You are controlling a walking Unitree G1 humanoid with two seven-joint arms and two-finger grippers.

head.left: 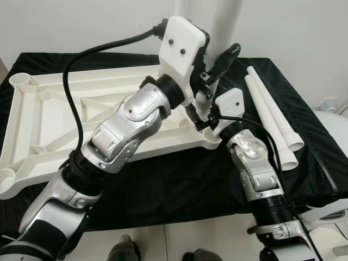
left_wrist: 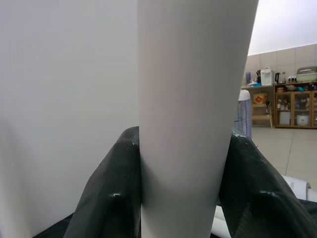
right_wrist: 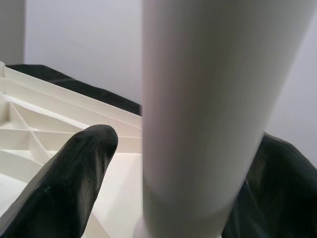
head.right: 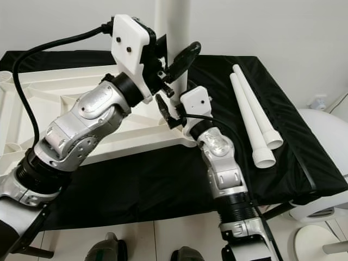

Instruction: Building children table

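**A:** Where's the leg?

**B:** The white table leg point(left_wrist: 190, 114) stands upright at the near right corner of the upturned white tabletop point(head.left: 49, 117), ribs facing up. A second upright leg point(head.left: 187, 11) rises just beside it on the left.

**A:** And what is it all on?

**B:** A black cloth point(head.left: 179, 179) over a table, set against a plain white wall point(head.right: 272, 27). Two spare legs point(head.right: 253, 114) lie side by side on the cloth to the right, well apart from the tabletop.

**A:** Do the wrist cameras add anything?

**B:** The left wrist view looks past the leg to a tiled room with a glass-fronted cabinet point(left_wrist: 292, 106). The right wrist view sees the tabletop's ribs close beside the leg's base.

**A:** The arms?

**B:** The left gripper point(left_wrist: 185, 191) reaches up and across, fingers clenched on the leg. The right gripper point(right_wrist: 198, 168) sits lower, near the socket, its fingers straddling the leg with a gap on one side.
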